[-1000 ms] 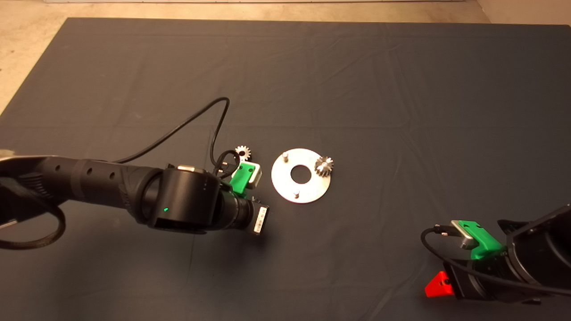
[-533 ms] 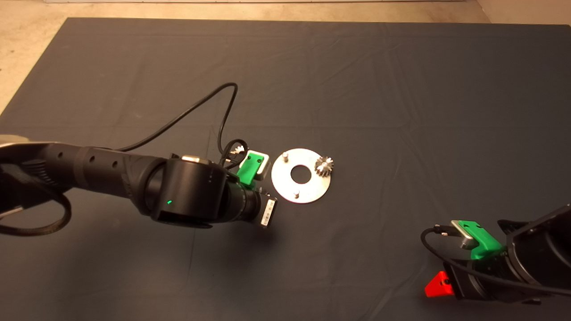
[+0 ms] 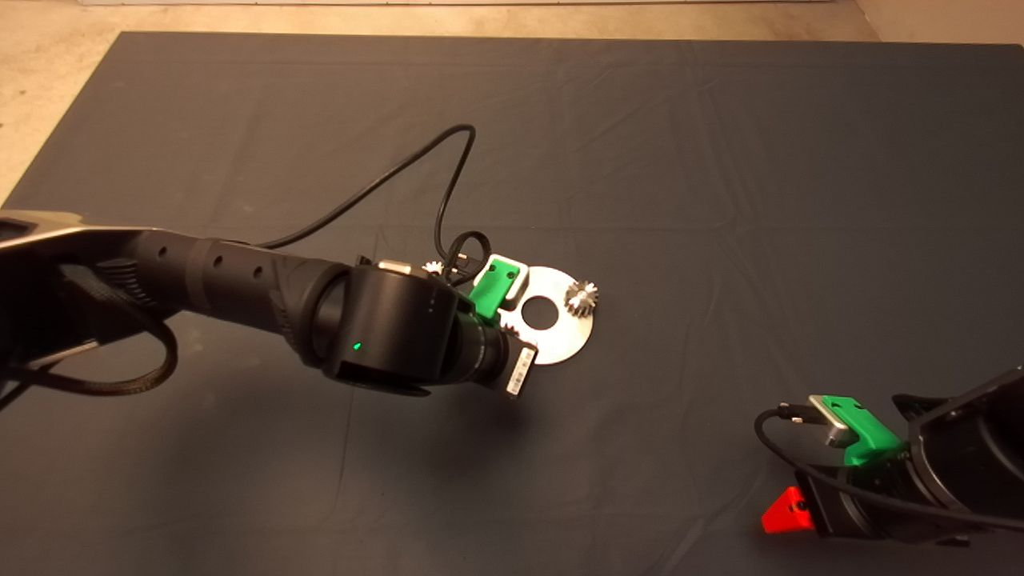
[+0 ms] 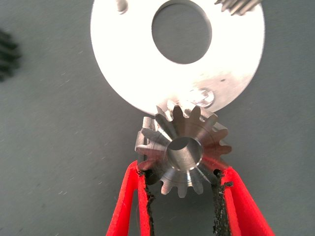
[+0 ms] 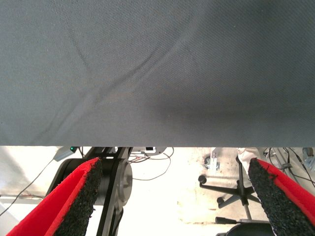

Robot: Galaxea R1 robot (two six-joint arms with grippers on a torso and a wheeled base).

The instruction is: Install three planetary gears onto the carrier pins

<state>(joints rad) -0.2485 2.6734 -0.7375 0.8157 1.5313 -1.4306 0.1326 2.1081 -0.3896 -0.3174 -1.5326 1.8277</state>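
In the left wrist view my left gripper [image 4: 182,171] is shut on a silvery planetary gear [image 4: 182,150], held flat by its teeth well above the mat. The gear overlaps the rim of the shiny carrier disc [image 4: 128,64], right beside one carrier pin [image 4: 204,97]. A second pin [image 4: 120,6] stands farther along the disc. A second gear [image 3: 582,297] sits on the right side of the disc [image 3: 560,336]. A third gear [image 3: 433,267] lies on the mat left of the disc, mostly behind the left wrist [image 3: 416,336]. My right gripper [image 5: 174,164] is open and parked.
The left arm's black cable [image 3: 384,184] loops over the mat behind the disc. The right arm waits at the mat's lower right corner, one red finger [image 3: 788,512] showing. Past the mat's edge, the right wrist view shows floor and an office chair base [image 5: 231,189].
The left arm has moved right, from beside the loose gear to over the disc's left part, carrying its gear. The right arm has not moved.
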